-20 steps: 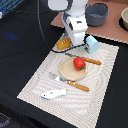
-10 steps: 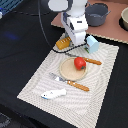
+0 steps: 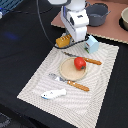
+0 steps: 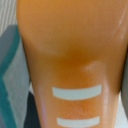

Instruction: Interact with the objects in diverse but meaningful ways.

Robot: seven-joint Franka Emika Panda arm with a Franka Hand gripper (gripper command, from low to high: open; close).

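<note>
- The bread block (image 3: 63, 40), orange-yellow and ridged, is held between my jaws in the exterior view, at the far edge of the striped mat (image 3: 40, 82).
- The gripper (image 3: 75, 36) is down low around the bread block. Its white body hides most of the jaws, but they are closed on the block.
- The pale blue block (image 3: 91, 44) is on the other side of the gripper, at the mat's far edge.
- The red tomato (image 3: 79, 63) sits on a round wooden plate (image 3: 70, 73) in the middle of the mat.
- A knife (image 3: 85, 59) lies just behind the plate, and a fork (image 3: 69, 82) lies just in front of it.
- The white-and-blue fish (image 3: 53, 93) lies on the near part of the mat, well apart from the bread block.
- In the wrist view, one big orange shape with two pale stripes (image 4: 77, 92) fills nearly the whole picture. It is very close and blurry, and I think it is the bread block.
- The jaws show only in part here too.
- To do this step well, I think the arm should go slow, keep the bread block in the middle, squeeze softly, and not bump the blue block.
</note>
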